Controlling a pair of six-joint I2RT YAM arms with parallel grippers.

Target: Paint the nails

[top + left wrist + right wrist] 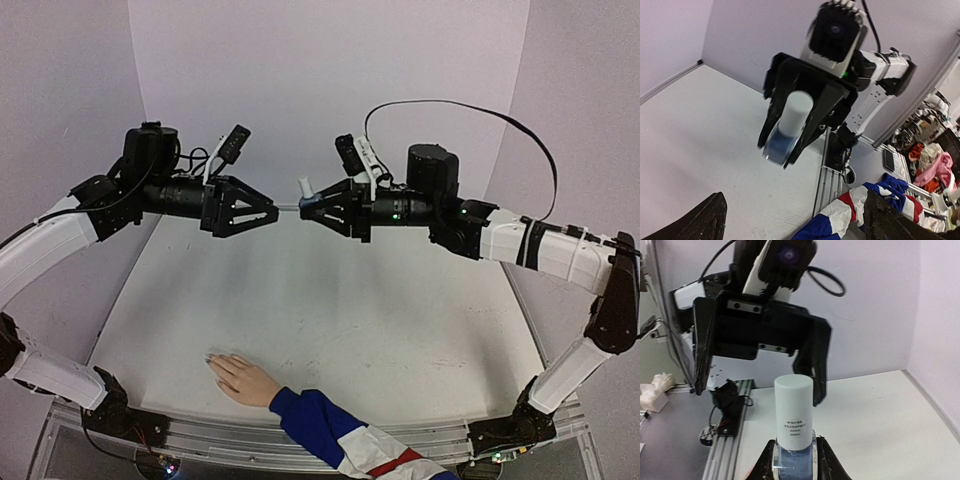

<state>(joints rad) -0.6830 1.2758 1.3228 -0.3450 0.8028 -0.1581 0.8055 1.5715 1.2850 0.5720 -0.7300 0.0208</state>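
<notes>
Right fingers: closed on the blue body of the small bottle. We hold it upright and low down, so its white cap stands free above the grip.
Left fingers: spread wide and empty. They face the bottle from the other side, close to the cap but not touching it.
Where both arms are: raised over the far half of the table, tip to tip in mid-air.
Nails: tiny, at the fingertips of the pale hand, which lies flat on the near edge of the table. Its blue, white and red sleeve runs off toward us. The nails are well apart from the bottle and far below it.
Paint on the nails: too small for us to tell.
Step in hand: we judge it to be opening the bottle, with the left fingers taking the cap while the right ones hold the body.
Doing it well: we should centre the cap between the open left fingers before closing, and meet it square to its axis. We should grip the white part only and keep clear of the right fingertips just below it.
Holding side: the right grip should stay firm and level, so the twist turns the cap, not the bottle.
Risk: an off-centre pinch could tilt the bottle or push it out of the right fingers. Spilled polish would fall on the table.
</notes>
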